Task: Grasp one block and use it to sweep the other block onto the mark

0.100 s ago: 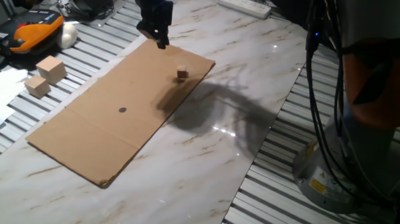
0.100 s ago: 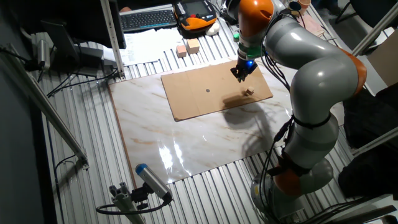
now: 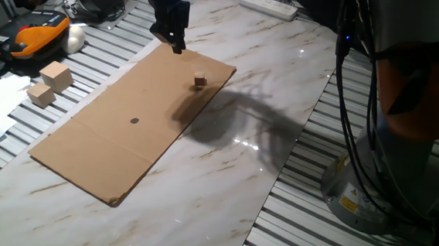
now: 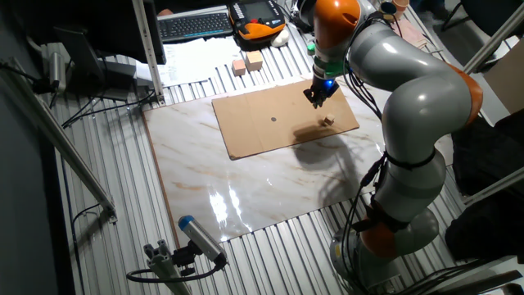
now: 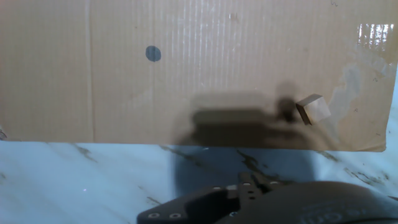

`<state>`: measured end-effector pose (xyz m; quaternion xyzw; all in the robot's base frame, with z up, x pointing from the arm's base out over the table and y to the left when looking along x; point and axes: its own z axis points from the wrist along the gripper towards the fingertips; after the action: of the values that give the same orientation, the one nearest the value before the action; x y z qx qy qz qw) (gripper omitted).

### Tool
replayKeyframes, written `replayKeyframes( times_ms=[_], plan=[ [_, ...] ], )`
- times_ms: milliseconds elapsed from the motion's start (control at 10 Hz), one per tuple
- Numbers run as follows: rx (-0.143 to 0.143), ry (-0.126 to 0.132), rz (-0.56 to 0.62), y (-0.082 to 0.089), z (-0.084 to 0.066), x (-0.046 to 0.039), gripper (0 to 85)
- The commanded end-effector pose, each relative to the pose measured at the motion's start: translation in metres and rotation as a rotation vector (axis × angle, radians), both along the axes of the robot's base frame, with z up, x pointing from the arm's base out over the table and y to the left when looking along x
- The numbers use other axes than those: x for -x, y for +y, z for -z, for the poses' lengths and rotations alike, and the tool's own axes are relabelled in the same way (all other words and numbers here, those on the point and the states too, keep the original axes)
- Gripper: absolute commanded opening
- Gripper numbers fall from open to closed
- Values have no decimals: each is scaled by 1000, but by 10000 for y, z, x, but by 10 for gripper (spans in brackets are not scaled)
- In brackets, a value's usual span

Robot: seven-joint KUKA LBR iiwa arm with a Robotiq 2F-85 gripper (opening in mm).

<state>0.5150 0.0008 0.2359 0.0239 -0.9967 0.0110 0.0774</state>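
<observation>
The tiny tan cube (image 3: 200, 80) sits on the brown cardboard sheet (image 3: 109, 146) near its far right corner. It also shows in the other fixed view (image 4: 327, 121) and in the hand view (image 5: 313, 108). The dark round mark (image 3: 134, 120) lies mid-sheet, well to the cube's left; it also shows in the other fixed view (image 4: 273, 119) and the hand view (image 5: 153, 53). My gripper (image 3: 177, 48) hovers over the sheet's far edge, a little beyond the cube and apart from it. Its fingers look pinched together with nothing between them. In the hand view dark gripper parts show at the bottom.
Two larger pale wooden blocks (image 3: 56, 75) (image 3: 42, 95) lie on the slatted surface left of the sheet. An orange-black device (image 3: 36, 33) and papers lie farther left. A power strip (image 3: 268, 5) lies at the back. The robot's base and cables (image 3: 403, 151) stand right.
</observation>
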Motion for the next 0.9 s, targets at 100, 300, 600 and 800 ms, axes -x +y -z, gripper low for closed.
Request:
replayKeyframes(
  times_ms=[100,300,600,800],
  plan=[
    [0,-2,-2,0,1,2,0],
    [0,-2,-6,0,1,2,0],
    [0,-2,5,0,0,2,0],
    [0,-3,11,-1,0,2,0]
  ],
)
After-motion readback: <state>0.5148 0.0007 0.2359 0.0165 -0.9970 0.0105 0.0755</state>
